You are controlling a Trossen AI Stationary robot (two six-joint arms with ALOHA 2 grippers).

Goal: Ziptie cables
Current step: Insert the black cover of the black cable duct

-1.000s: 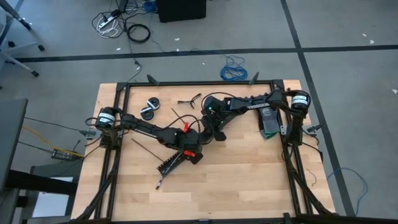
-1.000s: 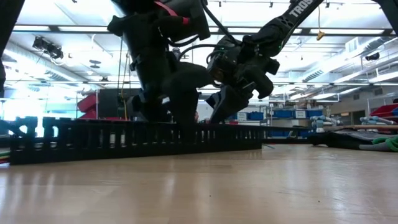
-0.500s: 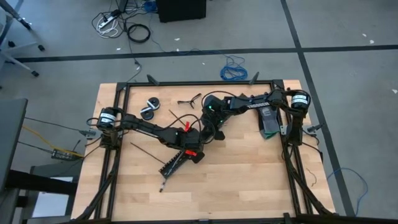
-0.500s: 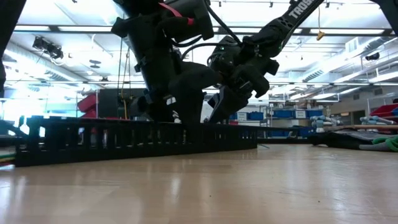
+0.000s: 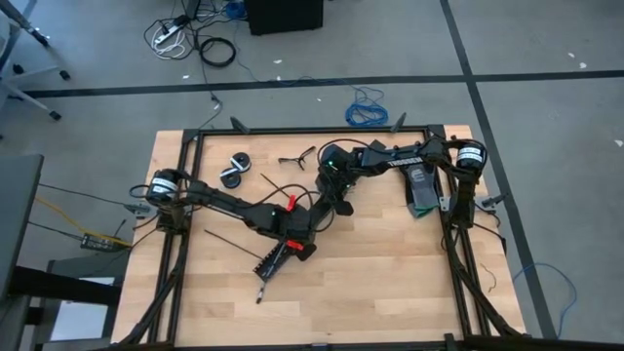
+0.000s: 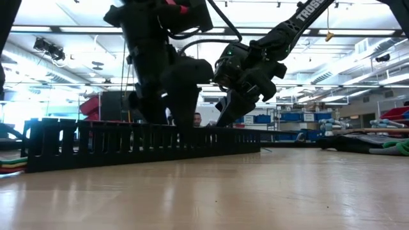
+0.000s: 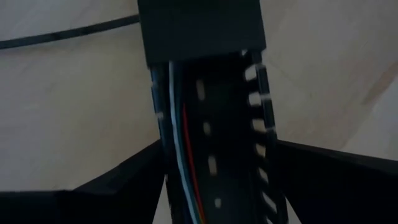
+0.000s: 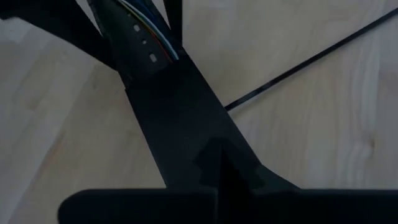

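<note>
A long black slotted channel (image 5: 278, 258) lies slanting on the table, also seen in the low view (image 6: 140, 144). Thin white, red and blue wires (image 7: 183, 155) run inside it. My left gripper (image 5: 295, 237) is part open around the channel about midway along. My right gripper (image 5: 334, 203) is shut, on top of its far end. One thin black ziptie (image 5: 232, 244) lies flat on the table left of the channel. Another ziptie (image 8: 311, 59) lies near the right gripper. My left gripper has the channel's two slotted side walls (image 7: 264, 143) between its two fingers, which come from above and lie across it. The channel rests on the table. My right gripper rests its shut fingertips on the channel's solid black far end (image 8: 186, 124), coming slanting down from the far side. Its own body hides the place of contact.
Two black round pieces (image 5: 234, 171) and a small black tool (image 5: 295, 156) lie near the far edge. A dark and green object (image 5: 423, 190) lies at the right. A black frame (image 5: 312, 132) borders the table. Bare wood lies toward the near edge.
My right gripper has gone a little toward the far edge. The channel has turned slightly with both grippers on it, its near end sliding toward the near right.
</note>
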